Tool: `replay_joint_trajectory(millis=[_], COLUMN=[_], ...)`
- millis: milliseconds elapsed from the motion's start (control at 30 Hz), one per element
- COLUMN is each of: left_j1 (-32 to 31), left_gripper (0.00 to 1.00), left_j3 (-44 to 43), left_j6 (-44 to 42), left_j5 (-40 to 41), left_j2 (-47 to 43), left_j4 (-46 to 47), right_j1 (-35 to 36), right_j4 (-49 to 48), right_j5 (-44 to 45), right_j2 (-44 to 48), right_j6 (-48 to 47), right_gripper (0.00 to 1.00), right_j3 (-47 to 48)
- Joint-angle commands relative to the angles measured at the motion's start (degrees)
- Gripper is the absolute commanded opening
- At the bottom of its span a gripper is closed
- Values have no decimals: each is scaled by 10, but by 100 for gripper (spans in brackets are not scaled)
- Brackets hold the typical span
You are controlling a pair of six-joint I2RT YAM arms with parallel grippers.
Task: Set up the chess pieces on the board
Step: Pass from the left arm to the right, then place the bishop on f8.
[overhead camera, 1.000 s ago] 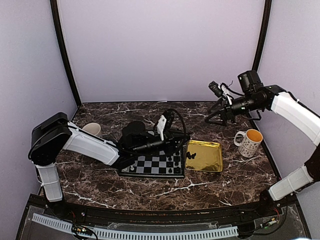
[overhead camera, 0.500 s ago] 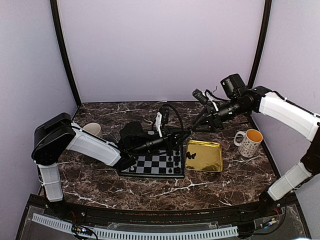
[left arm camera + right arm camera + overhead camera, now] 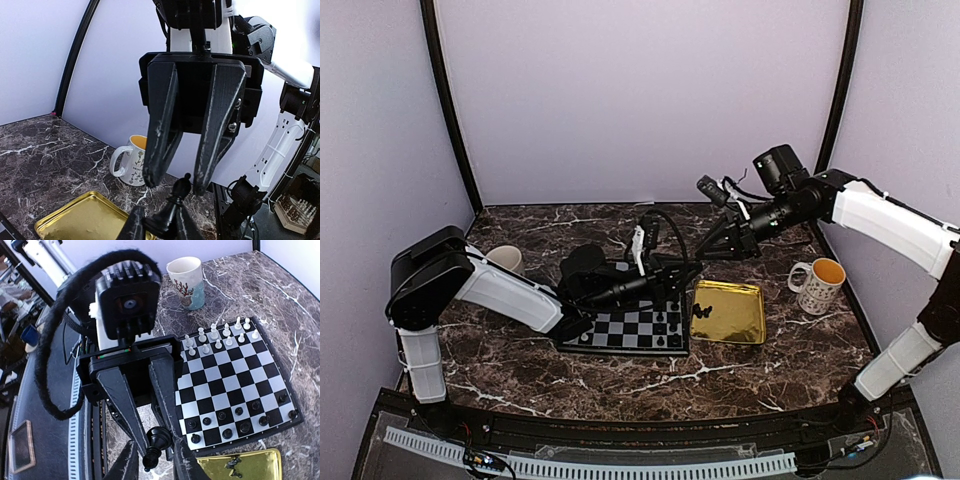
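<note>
While your left gripper [image 3: 159, 223] clenches a piece [image 3: 177, 194], seemingly for handover, your right gripper [image 3: 175, 186] flanks it. That one does not grip yet

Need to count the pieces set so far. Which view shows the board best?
Right wrist: almost the whole board from above, with the chess pieces distinct. Top external shows it small, its far edge hidden behind the left arm. Left wrist misses it.
</note>
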State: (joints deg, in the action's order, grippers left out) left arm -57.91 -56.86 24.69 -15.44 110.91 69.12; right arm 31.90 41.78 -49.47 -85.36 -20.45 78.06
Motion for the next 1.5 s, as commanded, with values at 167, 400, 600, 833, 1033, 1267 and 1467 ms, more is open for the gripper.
replay_joint_trajectory(millis=[167,400,600,833,1033,1267,1467], left_j1=[1,3,3,3,3,3,3], left_gripper=[15,15,15,36,48,50,49], left_j3=[-8,-9,-11,-1,61,108,111], left_j6=[3,9,5,-33,-111,-148,-173], left_j5=[-6,-4,-5,2,23,118,164], left_j2=[-3,-2,-2,-13,-74,-178,-254], left_j4=[28,36,31,8,-54,-209,-334], right_j1=[10,13,14,13,12,10,10], right_j4=[-2,-1,2,15,19,26,110], right_j5=[-8,-5,-12,-1,77,195,267], right_j2=[-13,-13,-15,-23,-55,-161,-296], right_j6=[-3,-6,-4,-9,-6,-1,-27], right_gripper=[22,22,7,2,0,0,0], right_j3=[17,9,16,38,90,181,296])
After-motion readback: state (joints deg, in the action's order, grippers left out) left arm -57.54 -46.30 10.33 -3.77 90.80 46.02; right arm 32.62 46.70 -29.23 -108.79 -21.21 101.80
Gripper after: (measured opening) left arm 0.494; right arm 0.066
